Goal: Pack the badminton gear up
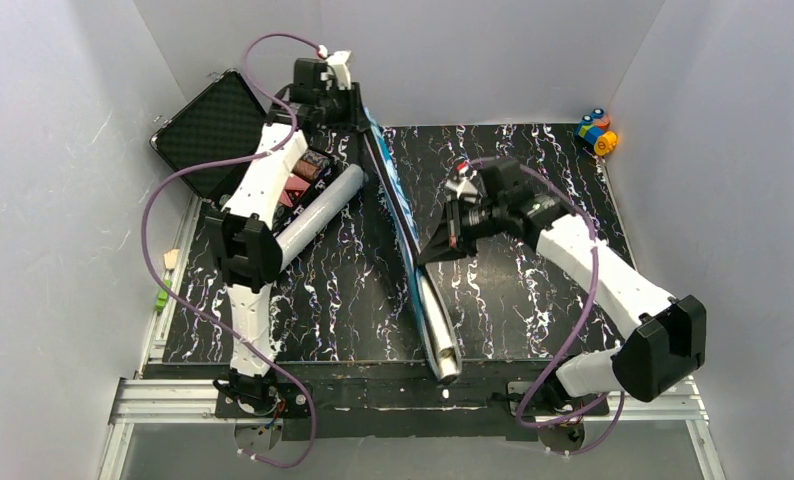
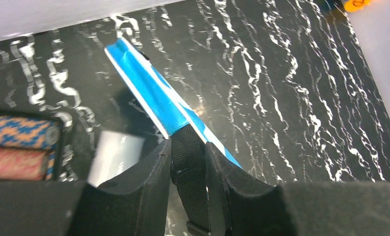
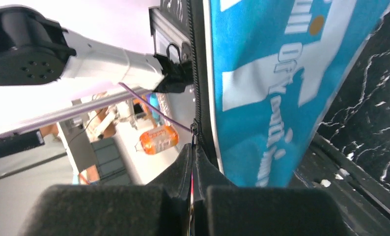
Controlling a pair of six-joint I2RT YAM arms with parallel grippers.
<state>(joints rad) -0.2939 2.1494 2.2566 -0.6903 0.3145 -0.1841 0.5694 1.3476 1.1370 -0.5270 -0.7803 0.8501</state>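
Top external view: the blue bag [image 1: 391, 195] stands on its long edge across the middle of the table [image 1: 533, 320], with its wide end at the far side and its narrow end reaching the near rim. The white tube [image 1: 318, 215] lies loose just to its left. The bag is judged light and soft. Its thin printed fabric will probably sag or fold wherever it is unsupported, so the panels offer a poor grip. The sewn fittings are the sound places to take hold, and both arms use them. Left wrist view: the left gripper [image 2: 188, 147], at the far end of the bag, has a finger on either side of the black strap [image 2: 188, 172]. This coarse webbing fills the gap and touches both fingers, though how hard it is pinched cannot be told. Right wrist view: the right gripper [image 3: 193, 152], on the bag's right side about midway along, has its fingers pressed together on the zip pull [image 3: 194, 130]. This small smooth tab seems likely to slip out under a sideways tug. The zip track runs straight away from the fingertips along the bag's edge. A pale tube shows inside the bag's open near part.
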